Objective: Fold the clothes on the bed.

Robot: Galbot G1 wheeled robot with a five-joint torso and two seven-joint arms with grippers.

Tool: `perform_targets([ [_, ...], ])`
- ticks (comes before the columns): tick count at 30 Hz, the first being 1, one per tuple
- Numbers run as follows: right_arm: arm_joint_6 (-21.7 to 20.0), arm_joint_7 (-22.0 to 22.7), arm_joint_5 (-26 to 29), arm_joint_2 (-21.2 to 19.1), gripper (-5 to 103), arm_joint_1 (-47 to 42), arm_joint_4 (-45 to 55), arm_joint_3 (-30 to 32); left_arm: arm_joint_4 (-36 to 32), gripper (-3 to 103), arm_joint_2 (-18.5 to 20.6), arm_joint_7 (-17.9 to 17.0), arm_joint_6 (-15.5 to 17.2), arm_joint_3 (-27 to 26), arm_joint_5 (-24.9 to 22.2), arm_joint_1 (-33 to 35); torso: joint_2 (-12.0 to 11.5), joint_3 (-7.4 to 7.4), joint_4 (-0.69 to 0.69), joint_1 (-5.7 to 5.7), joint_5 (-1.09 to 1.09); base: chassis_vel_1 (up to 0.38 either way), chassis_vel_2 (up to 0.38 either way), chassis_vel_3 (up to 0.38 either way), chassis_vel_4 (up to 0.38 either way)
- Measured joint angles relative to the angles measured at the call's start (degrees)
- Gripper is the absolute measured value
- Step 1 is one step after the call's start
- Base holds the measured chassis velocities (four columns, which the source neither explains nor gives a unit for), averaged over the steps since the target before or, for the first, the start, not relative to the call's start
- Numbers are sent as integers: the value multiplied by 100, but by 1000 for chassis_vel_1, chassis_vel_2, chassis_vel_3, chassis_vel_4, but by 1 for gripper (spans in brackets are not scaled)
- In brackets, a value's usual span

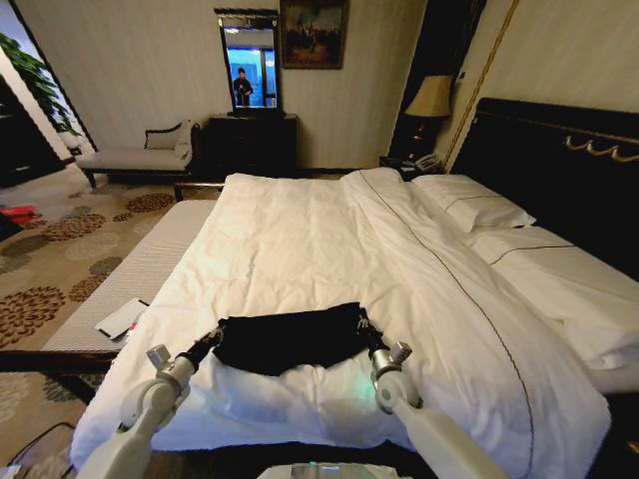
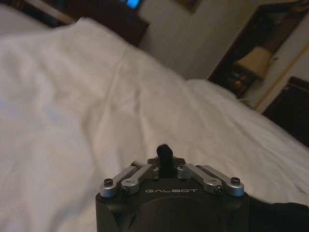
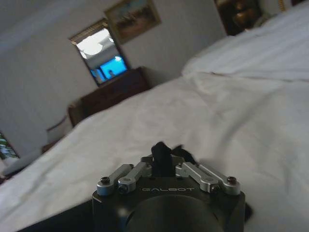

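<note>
The clothes (image 1: 290, 339), a black T-shirt gathered into a wide band, lie across the near end of the bed (image 1: 300, 230) on its white duvet. My left gripper (image 1: 213, 339) is at the shirt's left end and my right gripper (image 1: 367, 334) at its right end, each shut on the fabric. In the left wrist view the left gripper (image 2: 164, 151) has its fingers pressed together, with dark cloth (image 2: 285, 215) beside it. In the right wrist view black fabric (image 3: 182, 153) bunches at the shut right gripper (image 3: 161, 152).
White pillows (image 1: 479, 205) lie against the dark headboard (image 1: 559, 150) at the right. A grey padded surface (image 1: 140, 269) with a flat white object (image 1: 122, 319) runs along the bed's left side. A chaise bench (image 1: 135, 155), dresser (image 1: 250, 140) and lamp (image 1: 431, 98) stand by the far wall.
</note>
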Motion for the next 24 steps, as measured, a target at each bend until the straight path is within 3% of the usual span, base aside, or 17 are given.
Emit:
perform_targets([
  [1, 57, -23, -157, -36, 25, -187, 237, 0, -296, 25, -3, 91, -130, -146, 112, 172, 0, -1, 0, -1, 1, 0, 0, 0, 0],
  [3, 82, -27, -210, -57, 25, -262, 341, 2, -400, 25, -5, 105, -173, -200, 127, 215, 1, -1, 0, -1, -1, 0, 0, 0, 0],
  [6, 105, 20, -311, -136, 41, -431, 661, 51, -682, 42, -12, 85, -255, -368, 89, 230, 1, -1, -1, -1, 0, 0, 0, 0, 0],
  [9, 95, 134, -311, -169, 47, -448, 742, 105, -729, 48, -11, 24, -266, -412, 26, 185, 0, 0, -2, 0, 0, 0, 0, 0, 0],
  [12, 7, 435, -101, -271, 63, -300, 858, 339, -831, 65, -10, -236, -222, -490, -369, -27, 0, 0, -2, -1, 0, 0, 0, 0, 0],
  [13, 7, 435, -101, -271, 63, -300, 858, 339, -831, 65, -10, -236, -222, -490, -369, -27, 0, 0, -2, -1, 0, 0, 0, 0, 0],
  [15, -89, 545, 170, -374, 74, -29, 883, 462, -982, 76, 5, -501, -80, -495, -744, -308, 0, 0, 0, -1, -1, 0, 0, 0, 0],
  [16, -146, 601, 302, -418, 80, 152, 878, 481, -1043, 76, 20, -633, 15, -475, -844, -467, 0, 0, 0, -1, 1, 0, 0, 0, 0],
  [18, -201, 636, 407, -450, 80, 314, 850, 482, -1098, 81, 37, -756, 95, -435, -882, -634, 0, 0, -1, -1, 1, 0, 0, 0, 0],
  [21, -419, 715, 741, -537, 95, 793, 729, 338, -1340, 97, 80, -1037, 217, -351, -853, -1088, 0, 1, -3, 1, 2, 0, 0, 0, 0],
  [24, -515, 730, 903, -570, 99, 1023, 683, 223, -1557, 99, 83, -1139, 264, -355, -865, -1205, -1, 1, -1, 1, 0, 0, 0, 0, 0],
])
